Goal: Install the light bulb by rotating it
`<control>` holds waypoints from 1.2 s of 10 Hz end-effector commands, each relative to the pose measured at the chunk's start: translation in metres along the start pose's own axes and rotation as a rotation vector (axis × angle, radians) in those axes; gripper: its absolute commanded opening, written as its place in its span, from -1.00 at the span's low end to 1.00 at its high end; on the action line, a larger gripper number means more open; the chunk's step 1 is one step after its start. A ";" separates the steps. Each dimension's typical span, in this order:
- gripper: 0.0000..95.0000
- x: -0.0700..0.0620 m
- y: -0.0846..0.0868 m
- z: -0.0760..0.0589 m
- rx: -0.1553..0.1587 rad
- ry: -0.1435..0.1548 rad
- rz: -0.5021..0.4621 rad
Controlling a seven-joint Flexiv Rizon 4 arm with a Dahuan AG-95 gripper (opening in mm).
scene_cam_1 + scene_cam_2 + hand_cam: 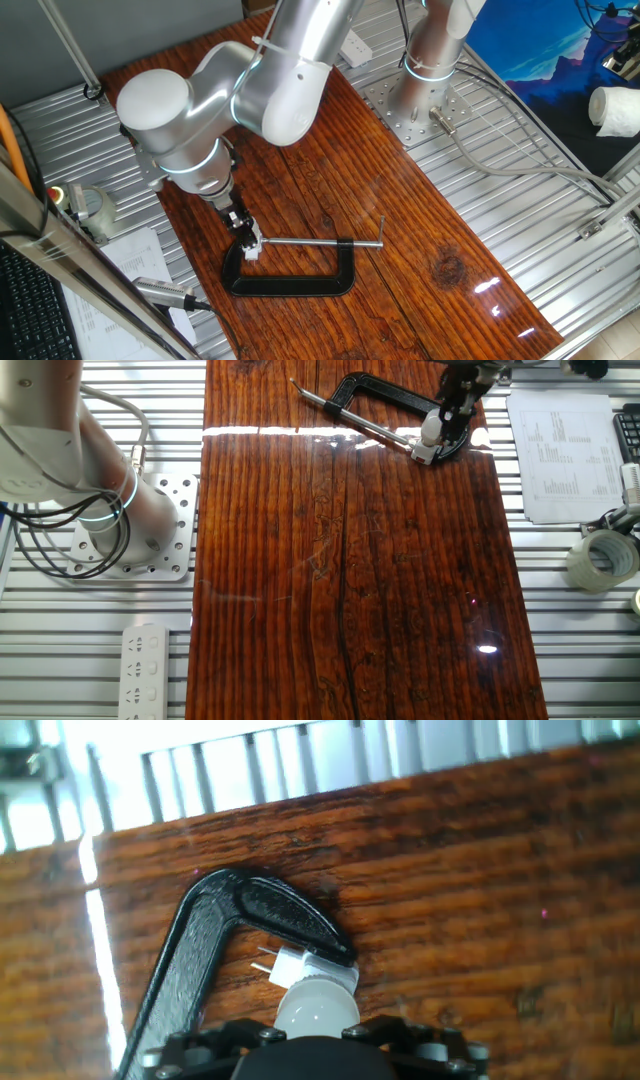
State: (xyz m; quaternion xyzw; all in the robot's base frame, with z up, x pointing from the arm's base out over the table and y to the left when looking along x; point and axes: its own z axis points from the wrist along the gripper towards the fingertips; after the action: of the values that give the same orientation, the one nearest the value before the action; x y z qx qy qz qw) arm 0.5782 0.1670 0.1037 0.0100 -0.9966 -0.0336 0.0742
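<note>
The claw (pixel 318 1045) looks clenched on the light bulb (pixel 316 1005), which sits on the small white socket (pixel 300 965) pinned by the black C-clamp (pixel 215 945) on the table (pixel 480 870); twisted off-axis, it might cross-thread or slip.

Glossy silver-grey jointed robot arm (pixel 250 90) with rounded housings, thin glowing cyan rings at joints, a white cable tie, and small black pincer (pixel 243 232)

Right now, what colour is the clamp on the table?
Black; the clamp shows best in one fixed view.
</note>
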 end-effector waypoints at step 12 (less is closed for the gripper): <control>0.60 0.010 0.010 -0.024 0.094 0.032 -1.443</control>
State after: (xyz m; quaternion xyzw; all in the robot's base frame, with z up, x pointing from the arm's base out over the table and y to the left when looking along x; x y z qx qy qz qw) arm 0.5732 0.1731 0.1264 0.5201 -0.8513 -0.0317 0.0616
